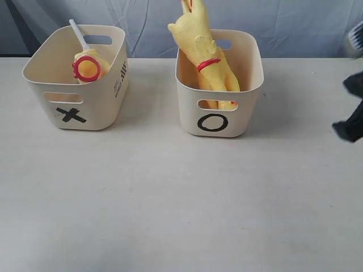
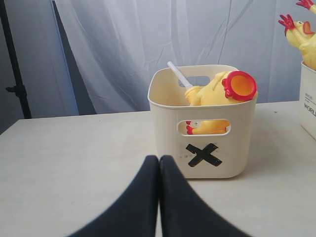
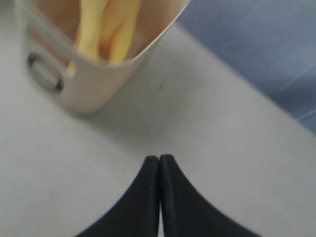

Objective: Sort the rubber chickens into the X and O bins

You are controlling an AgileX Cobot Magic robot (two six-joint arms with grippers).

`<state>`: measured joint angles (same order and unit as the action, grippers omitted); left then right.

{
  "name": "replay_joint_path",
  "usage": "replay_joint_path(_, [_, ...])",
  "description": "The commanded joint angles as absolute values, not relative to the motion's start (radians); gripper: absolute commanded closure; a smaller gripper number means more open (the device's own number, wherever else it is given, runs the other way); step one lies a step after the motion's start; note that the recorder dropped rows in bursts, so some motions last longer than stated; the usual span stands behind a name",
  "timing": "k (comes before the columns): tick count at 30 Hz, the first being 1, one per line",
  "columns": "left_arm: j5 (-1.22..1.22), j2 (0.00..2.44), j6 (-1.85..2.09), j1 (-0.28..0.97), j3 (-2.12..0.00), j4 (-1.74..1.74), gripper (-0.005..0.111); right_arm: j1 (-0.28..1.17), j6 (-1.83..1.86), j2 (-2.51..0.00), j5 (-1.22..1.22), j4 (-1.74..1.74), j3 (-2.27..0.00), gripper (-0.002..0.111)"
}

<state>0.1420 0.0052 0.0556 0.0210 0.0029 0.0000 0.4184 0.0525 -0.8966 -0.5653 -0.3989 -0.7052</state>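
**A:** Nearest the lens is the left gripper [image 2: 159, 160], its black curved fingers pressed flat together with nothing between them. It hangs well above the table, well back from the cream plastic X tub [image 2: 168, 129] with its rounded corners and black cross.

**B:** The right gripper [image 3: 159, 159] is the same: jaws closed tight, empty, over bare table off to the side of the cream plastic O tub [image 3: 98, 84].

**A:** And the birds? One long yellow rubber chicken [image 1: 89, 68] with a red neck ring lies tilted inside the X tub, its white neck tube poking above the rim.

**B:** The other yellow rubber chickens [image 1: 199, 45] stand in the O tub, legs up, red feet well clear of the rim. It looks like two, though they overlap.

**A:** No chicken lies loose on the table in any view, so the sorting looks finished.

**B:** Agreed. There's nothing left to grasp. The next move calls only for both arms to draw back clear of the tubs without nudging a wall.

**A:** The surface is a pale, matte off-white table top [image 1: 181, 209], flat and smooth.

**B:** Behind it hangs a blue-grey cloth backdrop [image 1: 295, 22] in soft folds, with a black stand [image 2: 11, 74] at its edge in the left wrist view.
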Motion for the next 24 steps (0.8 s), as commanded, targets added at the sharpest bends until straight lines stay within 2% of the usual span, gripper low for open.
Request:
replay_joint_path(1, [0.134,0.000,0.056,0.021,0.000,-0.007,0.107,0.206,0.051,-0.720,-0.346,-0.393,-0.636,0.109])
replay_joint_path(5, [0.134,0.000,0.056,0.021,0.000,-0.007,0.107,0.035,0.051,-0.550,-0.373,-0.393,-0.607,0.109])
replay_joint_path(9, [0.134,0.000,0.056,0.021,0.000,-0.007,0.107,-0.049,0.045,-0.384,-0.435,-0.362,-0.602,0.109])
replay_joint_path(17, [0.134,0.000,0.056,0.021,0.000,-0.007,0.107,-0.067,-0.104,-0.156,-0.580,-0.277,-0.572,0.109])
replay_joint_path(24, [0.134,0.000,0.056,0.021,0.000,-0.007,0.107,-0.069,-0.247,-0.018,-0.400,-0.262,-0.372,0.109])
